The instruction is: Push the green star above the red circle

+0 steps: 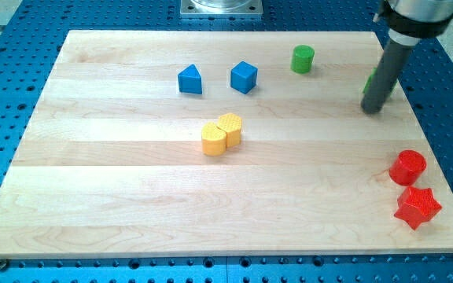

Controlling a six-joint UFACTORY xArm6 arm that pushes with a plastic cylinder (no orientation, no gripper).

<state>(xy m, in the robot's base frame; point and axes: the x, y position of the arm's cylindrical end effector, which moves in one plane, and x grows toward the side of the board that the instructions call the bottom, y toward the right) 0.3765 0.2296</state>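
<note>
Layout, from the view's left to the view's right. The wooden counter [132, 204] is carrying eight blocks.

1. A blue block with a peaked, roughly triangular top [189, 79] is sitting toward the view's top, left of centre.
2. A blue cube [244, 76] is sitting just beside it, to its right.
3. Two yellow blocks, one of them heart-shaped [214, 139] and the other ribbed and rounded [230, 127], are touching each other near the counter's centre.
4. A green cylinder [303, 59] is standing near the view's top.
5. The green star [370, 82] is lying at the view's upper right. Only slivers are showing on both sides of my rod, so I cannot confirm its shape.
6. My tip [373, 109] is resting against that green star, on its near side, apparently touching.
7. The red circle [407, 167] is sitting at the view's lower right, with a red star [418, 207] just below it, nearly touching.

Claw state: I am carrying no claw, only a rod, so nothing is being grasped or released.

Progress: the green star is already lying above the red circle in the view, but well apart and somewhat left of it. I judge the task as partly done. Remaining: pushing the star toward the view's bottom and right, stopping just above the circle without disturbing either red block.
</note>
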